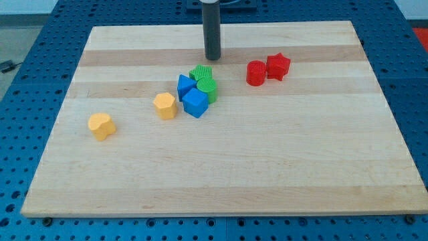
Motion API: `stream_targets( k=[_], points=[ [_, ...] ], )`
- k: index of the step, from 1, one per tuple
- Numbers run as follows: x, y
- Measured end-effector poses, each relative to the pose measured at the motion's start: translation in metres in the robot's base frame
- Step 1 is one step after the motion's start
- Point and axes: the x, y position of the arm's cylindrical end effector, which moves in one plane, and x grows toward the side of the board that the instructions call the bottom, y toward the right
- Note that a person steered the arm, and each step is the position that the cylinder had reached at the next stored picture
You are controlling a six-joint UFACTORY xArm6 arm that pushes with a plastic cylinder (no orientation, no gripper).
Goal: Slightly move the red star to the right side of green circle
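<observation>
Blue pegboard surrounds a pale wooden worktop [221, 174]. Camera view: my tip [212, 57] (a bare rod, no jaws, holding nothing) stands just above the green circle [207, 86]. Red star [277, 66], upper right of centre, looks light, rigid, slideable; push its right face.

A: What lies mid-bench [221, 181]?
B: Two blue blocks, [185, 87] and [196, 103], touching, beside a green block [199, 72].
A: And leftward?
B: Two yellow blocks, [164, 106] and [101, 126], well apart. A red block [255, 73] sits right.
</observation>
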Motion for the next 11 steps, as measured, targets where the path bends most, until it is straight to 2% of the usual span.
stream_targets(
  k=[1, 4, 6, 8, 9, 11],
  points=[
    [-0.015, 0.042],
    [0.01, 0.154],
    [0.065, 0.159],
    [0.025, 0.168],
    [0.025, 0.152],
    [0.102, 0.116]
  ],
)
